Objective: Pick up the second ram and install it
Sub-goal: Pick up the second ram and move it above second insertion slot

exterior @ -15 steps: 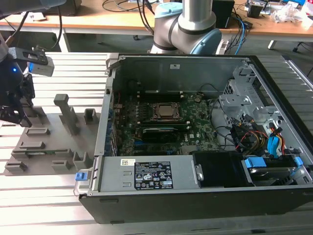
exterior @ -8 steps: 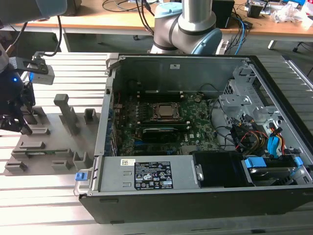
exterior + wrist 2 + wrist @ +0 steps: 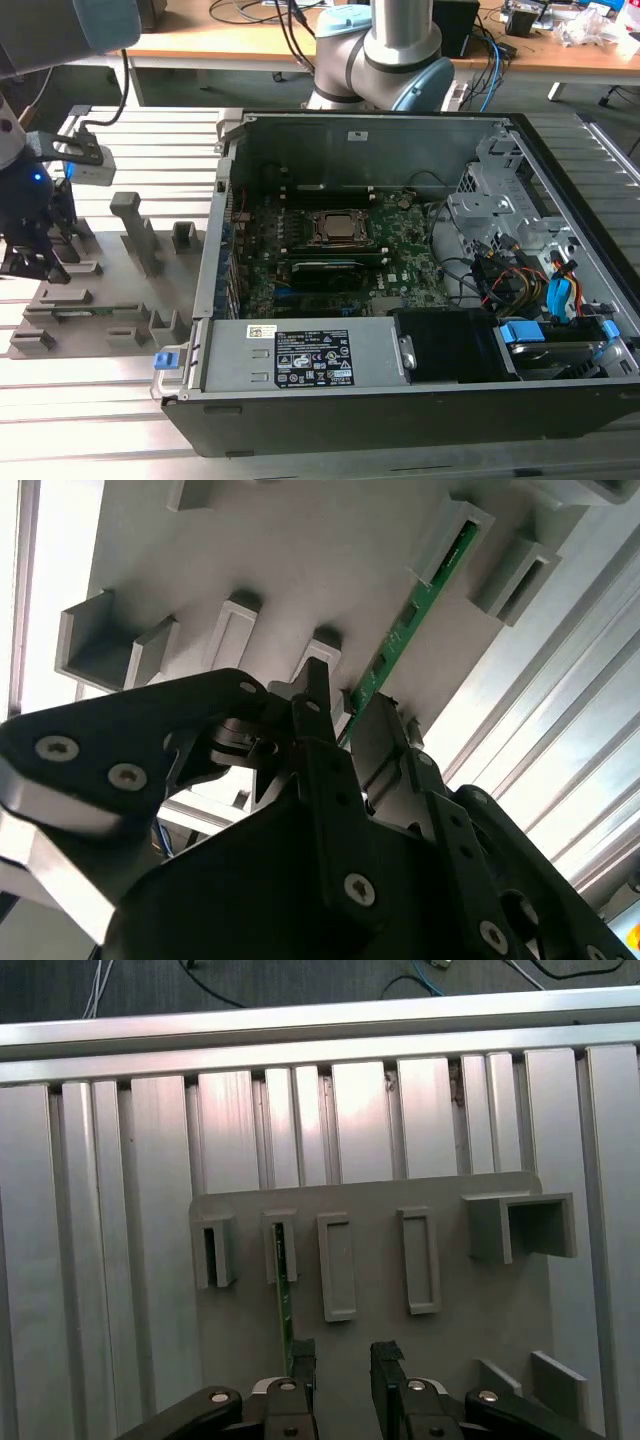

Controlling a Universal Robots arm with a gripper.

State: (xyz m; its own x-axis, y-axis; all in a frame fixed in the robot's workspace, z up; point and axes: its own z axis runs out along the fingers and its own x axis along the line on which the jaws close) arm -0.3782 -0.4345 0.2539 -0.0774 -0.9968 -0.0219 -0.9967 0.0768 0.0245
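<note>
The claw (image 3: pixel 343 1358) hangs open at the second ram (image 3: pixel 284 1295), holding nothing.
The green stick stands on edge in a slot of the grey holder plate (image 3: pixel 450 1340), its end at the parted fingertips. The plate lies on a slatted metal table (image 3: pixel 100 1210), and the open computer case (image 3: pixel 400 130) sits to the exterior view's right.

Slotted aluminium table (image 3: pixel 85 405), grey holder plate (image 3: pixel 120 297), open computer case (image 3: pixel 400 415)

Exterior view looks down obliquely on open case (image 3: pixel 360 135), holder plate (image 3: pixel 100 255) at the exterior view's left; both wrist views sit close, past gripper (image 3: pixel 343 1360), onto that plate.
</note>
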